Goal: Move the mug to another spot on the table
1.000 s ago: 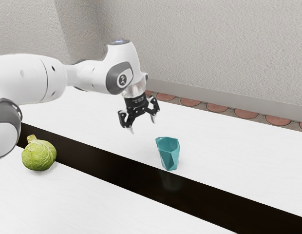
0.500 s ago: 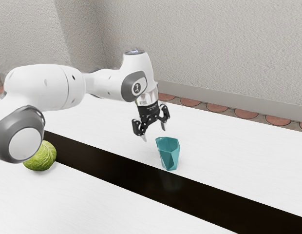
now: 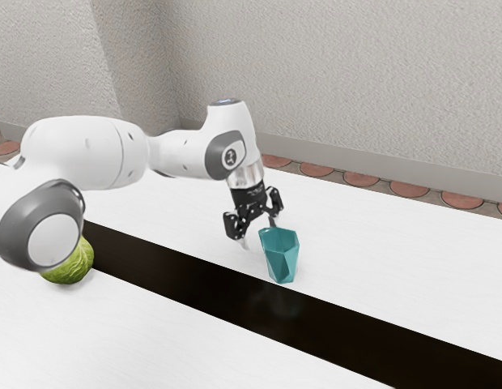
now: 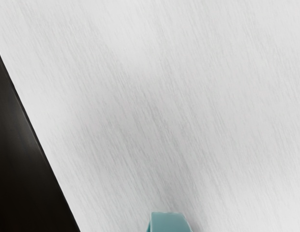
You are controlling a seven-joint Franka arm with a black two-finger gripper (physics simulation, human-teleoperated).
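Gripper (image 3: pixel 253 227) hung with its fingers spread, holding nothing, at the ten o'clock of the mug (image 3: pixel 279 254) in the exterior view, just beside its rim. The mug stood upright on the table (image 3: pixel 380 235), close to the dark strip (image 3: pixel 194 279). An off-centre descent would likely land a finger on the rim and tip the mug toward four o'clock. Its tapered, faceted walls might also slip from a shallow pinch.

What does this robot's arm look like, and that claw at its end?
The arm is made of rounded white shells with round grey caps at the joints, one bearing a small white mark. It ends in a black two-finger gripper.
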